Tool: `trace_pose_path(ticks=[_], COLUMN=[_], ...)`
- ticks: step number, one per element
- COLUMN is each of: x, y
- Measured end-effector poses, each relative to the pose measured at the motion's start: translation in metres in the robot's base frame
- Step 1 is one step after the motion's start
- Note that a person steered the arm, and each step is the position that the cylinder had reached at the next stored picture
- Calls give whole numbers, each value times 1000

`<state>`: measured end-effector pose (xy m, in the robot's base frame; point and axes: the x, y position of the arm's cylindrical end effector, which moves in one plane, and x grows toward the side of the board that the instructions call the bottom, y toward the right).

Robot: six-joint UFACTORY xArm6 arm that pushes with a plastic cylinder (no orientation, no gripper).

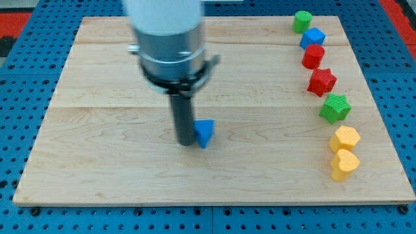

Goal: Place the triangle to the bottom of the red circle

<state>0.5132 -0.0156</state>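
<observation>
A blue triangle block (205,132) lies near the middle of the wooden board (97,162), a little below centre. My tip (187,142) stands right against the triangle's left side, touching or nearly touching it. The red circle block (312,56) sits far off at the view's upper right, in a column of blocks along the right edge. The arm's grey and white body (170,39) hangs over the upper middle of the board and hides the wood behind it.
Down the right edge from the top: a green block (301,21), a blue cube (312,38), the red circle, a red star (322,82), a green star (335,107), a yellow hexagon (344,138), a yellow heart (344,164). Blue perforated table surrounds the board.
</observation>
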Motion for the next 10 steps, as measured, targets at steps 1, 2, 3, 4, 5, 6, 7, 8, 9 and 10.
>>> trace_pose_path(ticks=[1, 2, 3, 4, 5, 6, 7, 8, 9, 10], x=[-3, -19, -60, -98, -114, -127, -123, -132, -179, -170], y=[57, 79, 99, 132, 184, 187, 114, 103, 122, 137])
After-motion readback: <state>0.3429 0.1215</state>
